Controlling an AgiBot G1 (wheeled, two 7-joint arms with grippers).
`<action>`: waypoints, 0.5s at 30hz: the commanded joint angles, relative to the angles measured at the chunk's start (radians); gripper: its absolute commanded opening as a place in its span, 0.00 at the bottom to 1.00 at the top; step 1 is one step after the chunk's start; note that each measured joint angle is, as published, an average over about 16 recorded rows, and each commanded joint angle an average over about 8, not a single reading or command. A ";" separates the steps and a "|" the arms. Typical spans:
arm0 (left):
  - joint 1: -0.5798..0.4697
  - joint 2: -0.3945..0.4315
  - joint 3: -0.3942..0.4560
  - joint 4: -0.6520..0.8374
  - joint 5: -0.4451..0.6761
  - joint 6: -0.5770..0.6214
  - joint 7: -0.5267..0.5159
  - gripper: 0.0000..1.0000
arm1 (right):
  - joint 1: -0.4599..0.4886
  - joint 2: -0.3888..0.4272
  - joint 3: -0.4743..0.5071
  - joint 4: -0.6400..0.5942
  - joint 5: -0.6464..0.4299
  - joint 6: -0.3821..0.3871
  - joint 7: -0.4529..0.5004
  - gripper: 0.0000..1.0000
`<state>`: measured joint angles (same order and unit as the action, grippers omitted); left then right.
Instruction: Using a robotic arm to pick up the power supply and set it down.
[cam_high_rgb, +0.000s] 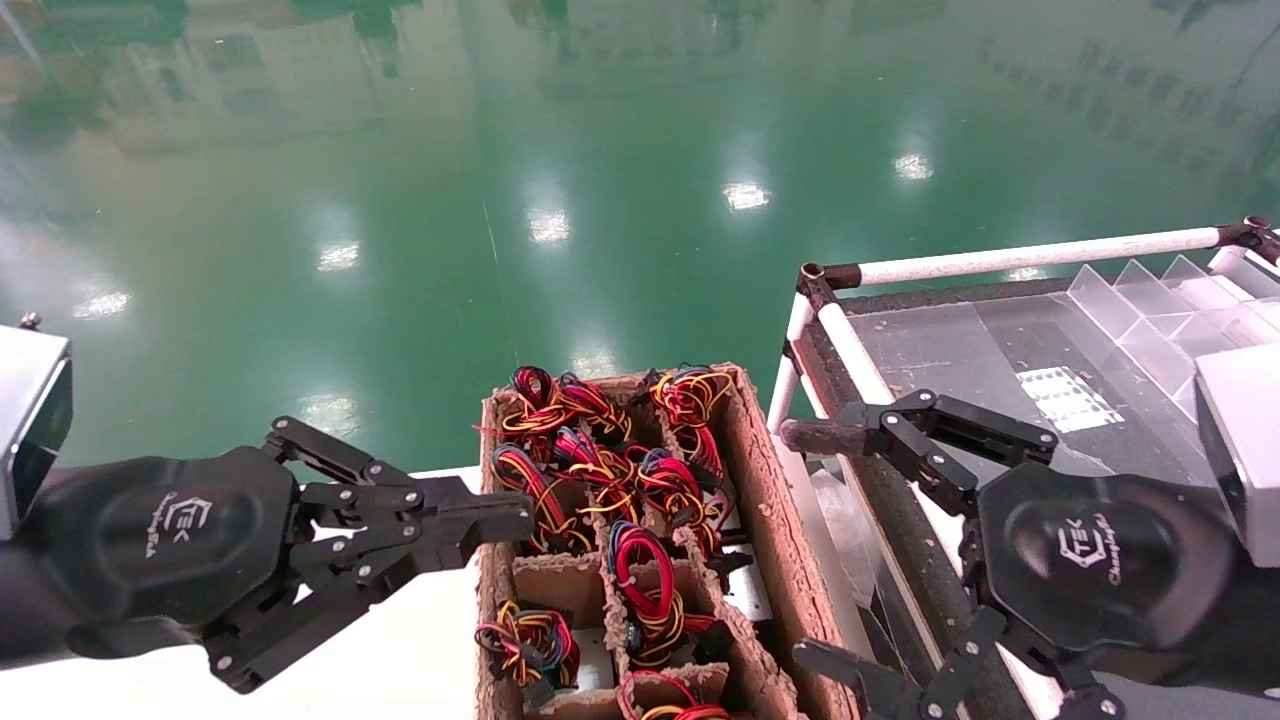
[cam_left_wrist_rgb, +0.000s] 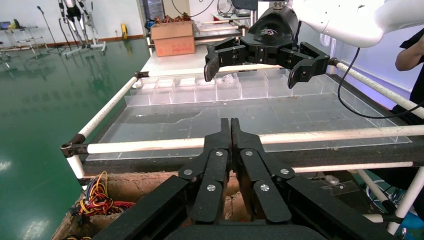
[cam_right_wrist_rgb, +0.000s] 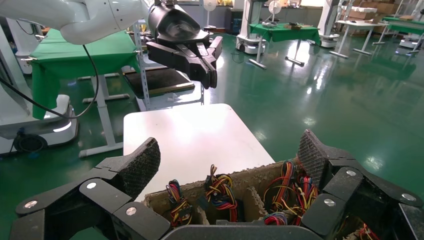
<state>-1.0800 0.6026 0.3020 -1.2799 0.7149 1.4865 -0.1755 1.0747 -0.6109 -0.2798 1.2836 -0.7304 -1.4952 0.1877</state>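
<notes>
Two black grippers frame the head view above a glossy green floor (cam_high_rgb: 560, 150). On the robot's right stands a rack (cam_high_rgb: 1000, 262) of white tubes with black corner joints, holding a clear plastic sheet and a row of clear dividers (cam_high_rgb: 1150, 310). On the robot's left sits a white table (cam_high_rgb: 420, 650). Between table and rack lies a brown cardboard tray (cam_high_rgb: 760, 470), split into compartments.

Power supplies fill the tray, showing mostly as looped bundles of red, yellow, black and blue wires (cam_high_rgb: 640, 575); bits of silver-grey metal peek out beneath, as at the power supply (cam_high_rgb: 745, 590) near the tray's right wall. None is lifted.

The left gripper (cam_high_rgb: 500, 520) hangs over the white table, reaching toward the tray's left wall, its fingers (cam_left_wrist_rgb: 230, 145) clenched together and holding nothing. In the right wrist view it hovers above the table beyond the tray.

The right gripper (cam_high_rgb: 815, 545) hangs over the rack's near edge, just right of the tray, its textured fingers (cam_right_wrist_rgb: 142, 162) spread wide and empty. The left wrist view shows it above the clear sheet, jaws wide apart.
</notes>
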 joint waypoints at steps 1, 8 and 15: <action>0.000 0.000 0.000 0.000 0.000 0.000 0.000 0.11 | 0.000 0.000 0.000 0.000 0.000 0.000 0.000 1.00; 0.000 0.000 0.000 0.000 0.000 0.000 0.000 0.99 | 0.000 0.000 0.000 0.000 0.000 0.000 0.000 1.00; 0.000 0.000 0.000 0.000 0.000 0.000 0.000 1.00 | 0.000 0.000 0.000 0.000 0.000 0.000 0.000 1.00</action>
<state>-1.0800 0.6026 0.3020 -1.2798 0.7149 1.4865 -0.1755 1.0747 -0.6108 -0.2798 1.2833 -0.7309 -1.4948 0.1876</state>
